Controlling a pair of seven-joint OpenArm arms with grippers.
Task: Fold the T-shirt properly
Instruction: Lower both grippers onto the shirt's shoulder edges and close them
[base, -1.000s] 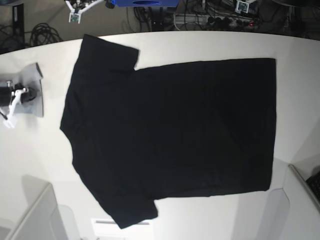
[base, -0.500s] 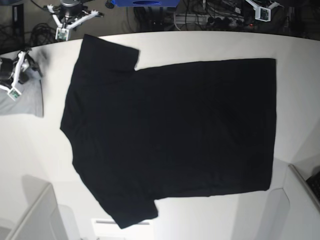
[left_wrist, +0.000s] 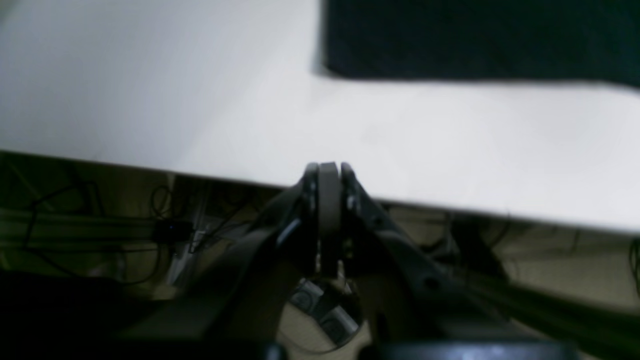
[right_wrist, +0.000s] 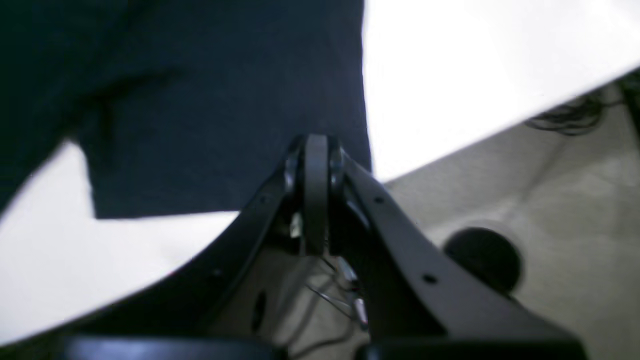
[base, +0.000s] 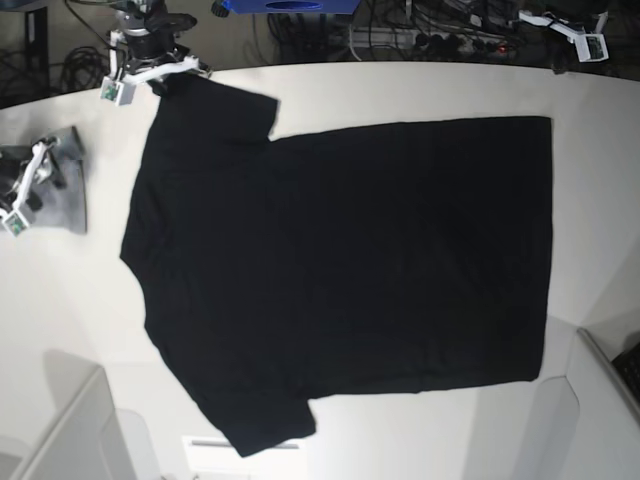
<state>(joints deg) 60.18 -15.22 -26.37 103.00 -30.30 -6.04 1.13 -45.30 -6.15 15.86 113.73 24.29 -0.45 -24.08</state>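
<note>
T-shirt (base: 340, 270) lies flat, unfolded. Right gripper (right_wrist: 316, 150), jaws together, empty, over the 11 o'clock sleeve, probably approaching. Left gripper (left_wrist: 327, 175) likewise pressed together, empty, at 1 o'clock.

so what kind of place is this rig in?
Likely a robotics lab or test cell: a white table holds the black T-shirt, with loose cables behind it and the right gripper at its edge.

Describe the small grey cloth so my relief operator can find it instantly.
Start from the white table with the big black T-shirt spread across it. The grey cloth lies near the table's left edge in the base view, apart from the shirt: small, pale, rectangular.
</note>
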